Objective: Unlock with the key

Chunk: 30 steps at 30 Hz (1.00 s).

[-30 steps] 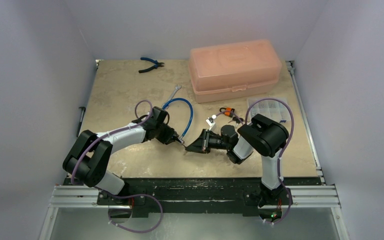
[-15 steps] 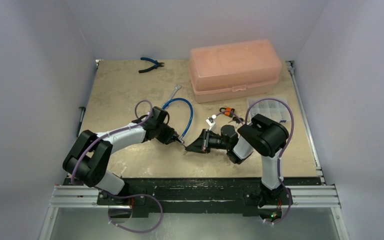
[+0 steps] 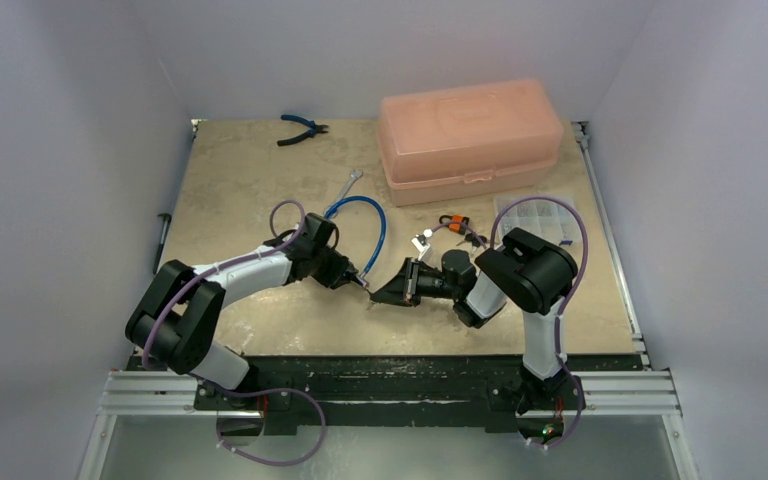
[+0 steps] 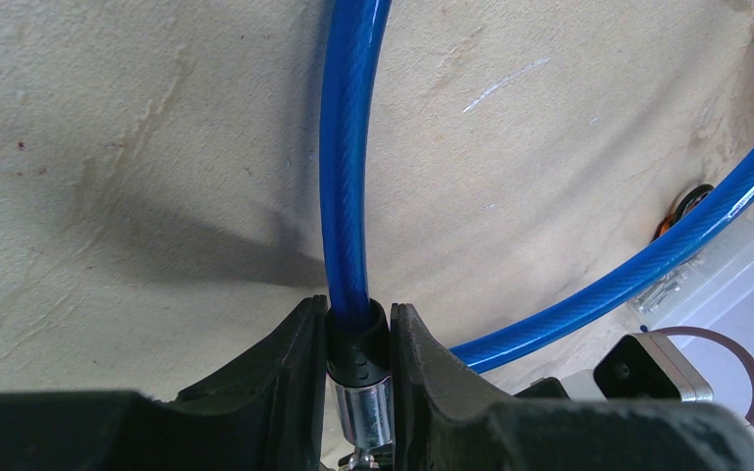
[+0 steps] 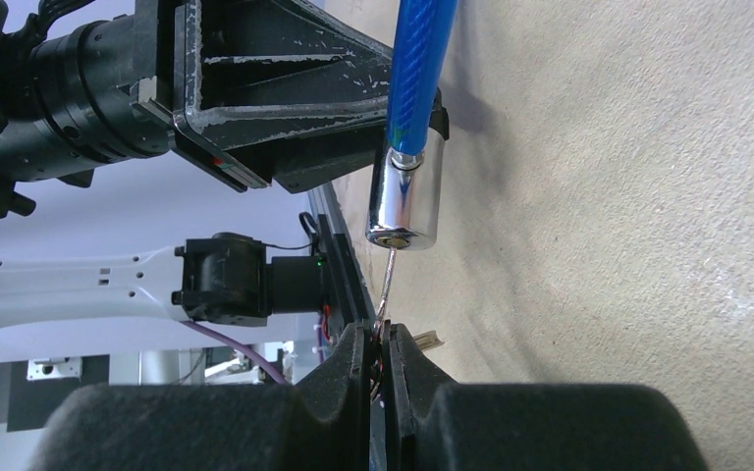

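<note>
Key (image 5: pixel 387 283) prob. in lock (image 5: pixel 404 191); R wrist cam only.

Concealed and truncated items, lock area.

Right wrist view: the key (image 5: pixel 387 285) shows only a thin shaft, its head buried between the fingers of the right gripper (image 5: pixel 381 334). The blue cable (image 5: pixel 420 69) leaves the frame at the top edge. Left wrist view: the lock barrel (image 4: pixel 359 412) is cut by the lower edge, walled in by the left gripper (image 4: pixel 358 312). Overhead: key and keyhole are too small to tell. The clear organiser (image 3: pixel 550 212) appears partly hidden behind the right arm (image 3: pixel 525 272).
</note>
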{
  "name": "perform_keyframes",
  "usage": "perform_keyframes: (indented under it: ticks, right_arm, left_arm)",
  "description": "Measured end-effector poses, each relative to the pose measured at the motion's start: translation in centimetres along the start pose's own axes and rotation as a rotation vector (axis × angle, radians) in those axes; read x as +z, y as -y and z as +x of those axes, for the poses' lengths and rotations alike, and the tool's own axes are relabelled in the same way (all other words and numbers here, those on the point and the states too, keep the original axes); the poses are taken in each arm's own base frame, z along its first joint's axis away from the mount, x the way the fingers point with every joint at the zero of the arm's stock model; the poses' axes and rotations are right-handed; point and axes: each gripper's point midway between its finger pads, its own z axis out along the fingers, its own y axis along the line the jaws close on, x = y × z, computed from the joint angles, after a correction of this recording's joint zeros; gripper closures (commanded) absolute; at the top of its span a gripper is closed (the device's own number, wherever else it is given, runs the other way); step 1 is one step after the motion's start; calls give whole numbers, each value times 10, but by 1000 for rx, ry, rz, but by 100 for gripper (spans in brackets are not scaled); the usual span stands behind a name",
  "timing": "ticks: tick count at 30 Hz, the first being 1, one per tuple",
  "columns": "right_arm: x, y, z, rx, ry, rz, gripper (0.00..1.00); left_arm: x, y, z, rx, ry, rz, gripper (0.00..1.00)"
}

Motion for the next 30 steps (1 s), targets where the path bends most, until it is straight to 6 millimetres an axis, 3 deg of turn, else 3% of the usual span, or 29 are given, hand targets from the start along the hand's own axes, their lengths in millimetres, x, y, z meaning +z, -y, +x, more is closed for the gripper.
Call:
perform_keyframes:
  ticks: [30]
  right_arm:
    - [4, 0, -3, 2, -4, 6, 100]
  left_arm:
    - [3, -2, 1, 7, -8, -8, 100]
